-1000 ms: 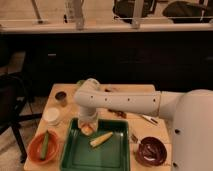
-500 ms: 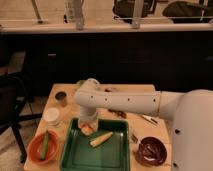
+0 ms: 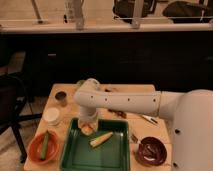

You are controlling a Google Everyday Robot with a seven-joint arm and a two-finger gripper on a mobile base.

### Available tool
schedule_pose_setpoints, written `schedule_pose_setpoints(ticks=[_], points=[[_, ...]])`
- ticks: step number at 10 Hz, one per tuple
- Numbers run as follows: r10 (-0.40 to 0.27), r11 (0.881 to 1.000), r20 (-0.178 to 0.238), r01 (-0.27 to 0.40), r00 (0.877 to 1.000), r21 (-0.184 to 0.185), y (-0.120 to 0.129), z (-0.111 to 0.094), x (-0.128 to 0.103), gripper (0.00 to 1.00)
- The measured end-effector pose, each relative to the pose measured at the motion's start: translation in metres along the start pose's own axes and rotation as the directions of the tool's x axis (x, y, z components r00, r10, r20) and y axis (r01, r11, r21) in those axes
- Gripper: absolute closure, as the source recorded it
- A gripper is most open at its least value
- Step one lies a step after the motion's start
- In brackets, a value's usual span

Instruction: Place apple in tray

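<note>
A green tray [image 3: 80, 155] lies at the front of the wooden table. My white arm reaches from the right, and my gripper [image 3: 88, 126] points down over the tray's far left corner. A small orange-tan piece, likely the apple [image 3: 88, 129], sits right at the gripper's tip, at the tray's far edge. A pale yellow banana-like piece [image 3: 101, 139] lies in the middle of the tray.
An orange bowl [image 3: 35, 152] with a green vegetable [image 3: 45, 144] stands front left. A white cup [image 3: 51, 116] and a dark cup [image 3: 61, 97] stand at the left. A dark red bowl [image 3: 150, 151] is front right. Utensils [image 3: 147, 119] lie behind it. A black chair [image 3: 10, 105] stands to the left.
</note>
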Motion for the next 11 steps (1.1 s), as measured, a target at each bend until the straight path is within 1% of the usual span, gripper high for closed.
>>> schedule_pose_setpoints(ticks=[1, 2, 11], points=[[0.000, 1.000, 0.000, 0.000, 1.000, 0.000, 0.0001, 0.0000, 0.0000, 0.28], [0.000, 1.000, 0.000, 0.000, 1.000, 0.000, 0.0000, 0.0000, 0.0000, 0.21], [0.000, 1.000, 0.001, 0.000, 1.000, 0.000, 0.0001, 0.0006, -0.0001, 0.20]])
